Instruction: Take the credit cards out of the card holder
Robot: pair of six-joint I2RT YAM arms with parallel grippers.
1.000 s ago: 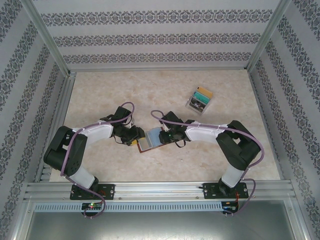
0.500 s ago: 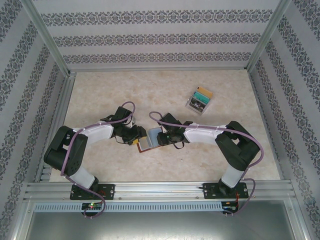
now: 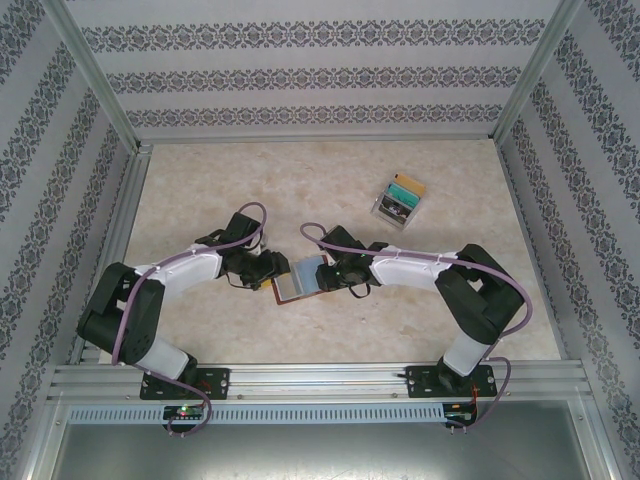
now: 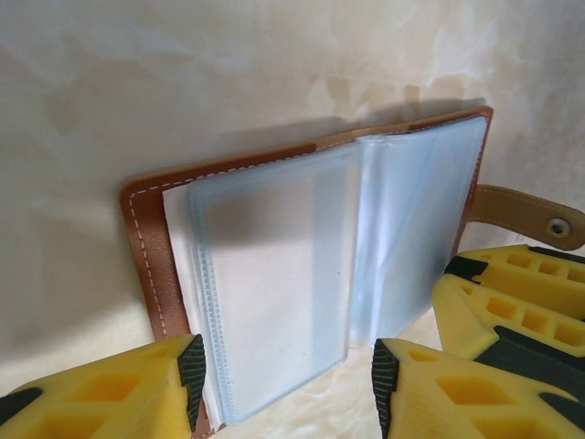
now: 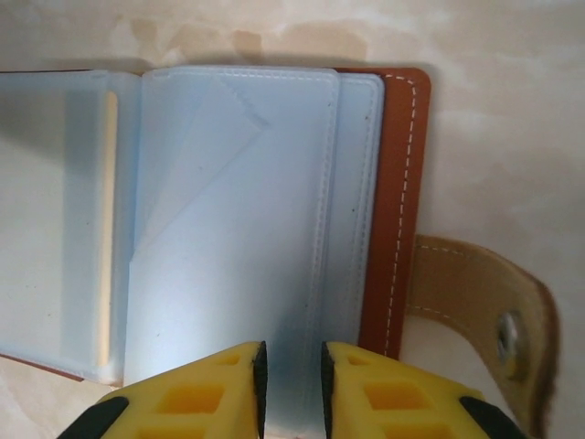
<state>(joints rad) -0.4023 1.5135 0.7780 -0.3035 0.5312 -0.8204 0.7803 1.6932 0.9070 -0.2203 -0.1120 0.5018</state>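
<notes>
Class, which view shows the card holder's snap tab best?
Right wrist: the snap tab is large, its stitching and stud clear. Left wrist shows it smaller, at the right edge. Top external: too small to make out.

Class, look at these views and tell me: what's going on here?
Two robot arms are working on the brown card holder, which lies spread open on the table. The left gripper is open, its fingers either side of the pale pockets' near edge. The right gripper sits over the pockets by the snap tab, jaws only narrowly apart. No card is in either gripper.
</notes>
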